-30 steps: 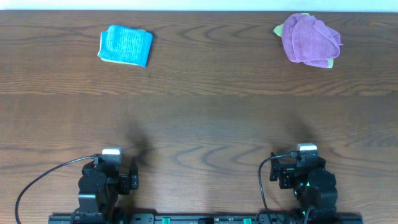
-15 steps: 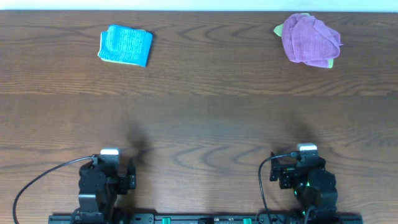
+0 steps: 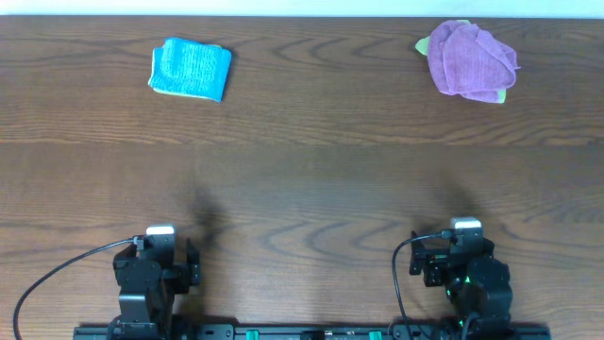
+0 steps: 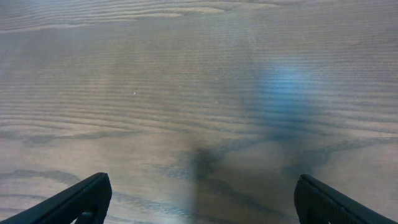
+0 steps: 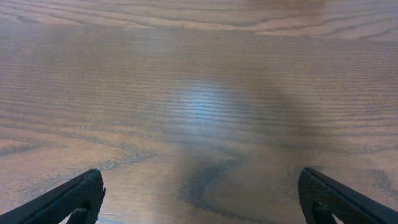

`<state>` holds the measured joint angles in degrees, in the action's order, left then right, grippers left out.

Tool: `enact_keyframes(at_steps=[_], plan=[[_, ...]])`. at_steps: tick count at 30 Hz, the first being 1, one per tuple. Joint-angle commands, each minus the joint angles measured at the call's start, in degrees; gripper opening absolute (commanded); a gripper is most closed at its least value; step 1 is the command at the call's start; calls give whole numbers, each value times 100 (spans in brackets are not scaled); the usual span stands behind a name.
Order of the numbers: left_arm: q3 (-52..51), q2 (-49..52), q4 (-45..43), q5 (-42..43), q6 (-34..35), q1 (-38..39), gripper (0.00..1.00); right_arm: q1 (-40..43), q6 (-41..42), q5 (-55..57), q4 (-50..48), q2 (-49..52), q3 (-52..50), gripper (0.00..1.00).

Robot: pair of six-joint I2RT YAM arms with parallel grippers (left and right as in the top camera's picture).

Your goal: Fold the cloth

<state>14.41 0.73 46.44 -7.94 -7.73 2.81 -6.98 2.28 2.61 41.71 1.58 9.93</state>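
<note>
A blue cloth (image 3: 190, 68) lies folded into a small rectangle at the far left of the wooden table (image 3: 302, 179). A purple cloth (image 3: 470, 59) lies crumpled at the far right, on top of a green cloth whose edges show under it. My left gripper (image 3: 159, 257) sits at the near left edge, and in its wrist view its fingers (image 4: 199, 202) are wide open over bare wood. My right gripper (image 3: 462, 250) sits at the near right edge, and its fingers (image 5: 202, 199) are open and empty too. Neither wrist view shows a cloth.
Black cables loop from both wrists along the near edge (image 3: 57, 279). A black rail (image 3: 302, 332) runs along the front. A pale wall strip (image 3: 302, 8) borders the far edge.
My left arm has shifted slightly left. The right arm and both cloths have not moved.
</note>
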Motion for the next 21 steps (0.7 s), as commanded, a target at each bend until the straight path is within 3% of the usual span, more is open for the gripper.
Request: enact_keyframes(at_steps=[1,10,21], plan=[[-28,-52,4,-79,256,24,95,59,-85,39,-13,-68,-74,99],[-28,-52,9,-79,1311,22,95,59,-85,39,-13,-68,-74,99],[-28,-52,11,-79,1309,22,95,59,-85,39,-13,-68,-74,99]])
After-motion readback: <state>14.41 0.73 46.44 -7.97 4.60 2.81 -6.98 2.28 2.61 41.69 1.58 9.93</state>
